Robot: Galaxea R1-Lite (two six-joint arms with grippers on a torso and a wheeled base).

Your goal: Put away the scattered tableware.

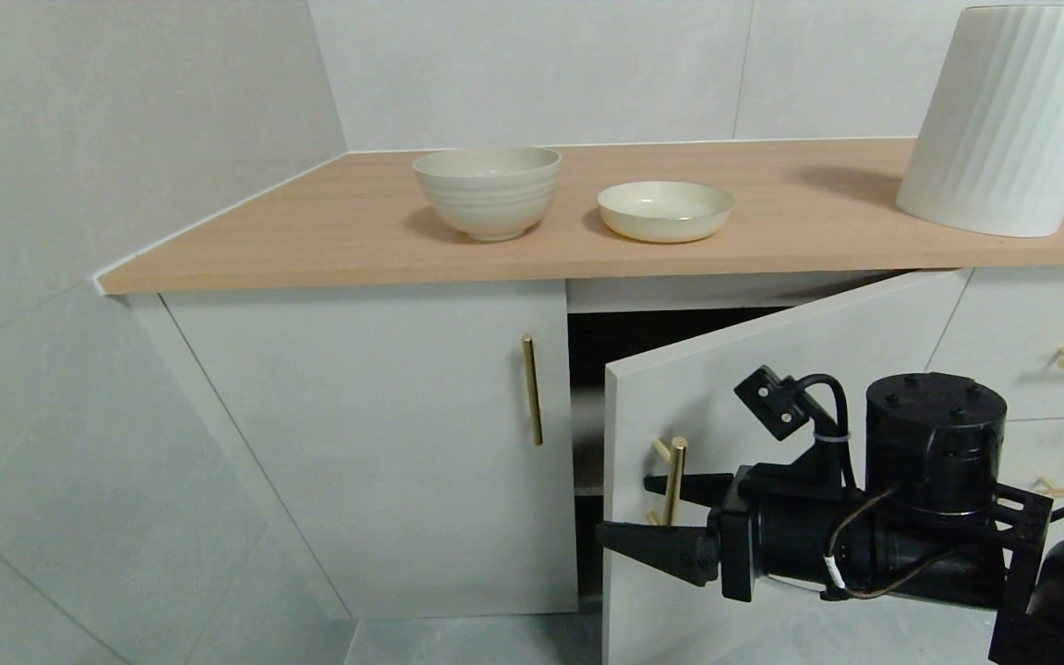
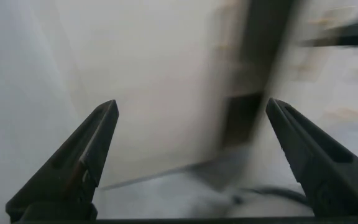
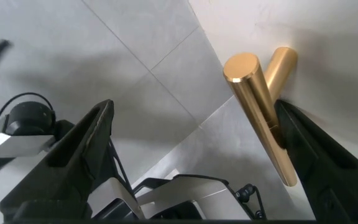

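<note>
Tableware is seen in the upper middle of the head view: a bowl (image 1: 486,189) and a shallow dish (image 1: 665,210) are set side by side, a little apart, on the wooden surface (image 1: 329,245). At the lower right, the right end effector (image 1: 624,508) is spread wide, with the gold handle (image 1: 675,476) of the cupboard door (image 1: 772,369) between its fingers but not pinched. The door stands partly open, likely so the dishes can be put inside. The left end effector (image 2: 191,109) is spread too, and nothing is held in it.
</note>
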